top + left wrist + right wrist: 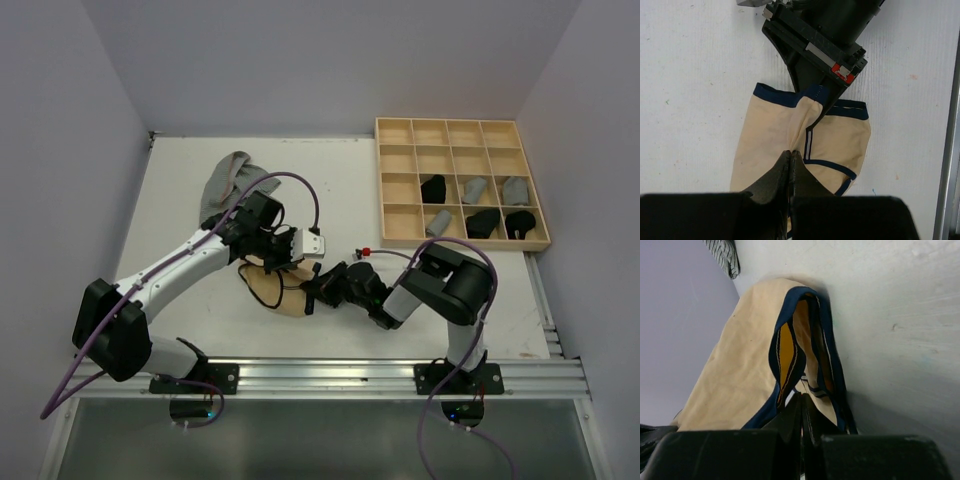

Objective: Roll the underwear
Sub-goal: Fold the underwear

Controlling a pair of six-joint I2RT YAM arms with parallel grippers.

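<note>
The tan-beige underwear with dark navy trim is partly lifted off the white table between my two arms. My left gripper is shut on its cloth near the middle; the left wrist view shows the jaws closed on a pinched fold of the garment. My right gripper is shut on the navy waistband edge, and it also shows in the left wrist view. The right wrist view shows the garment lifted into a tent with its opening gaping.
A grey striped garment lies crumpled at the back left. The pale wooden grid tray at the back right holds several rolled black and grey garments in its lower cells. A metal rail runs along the near edge.
</note>
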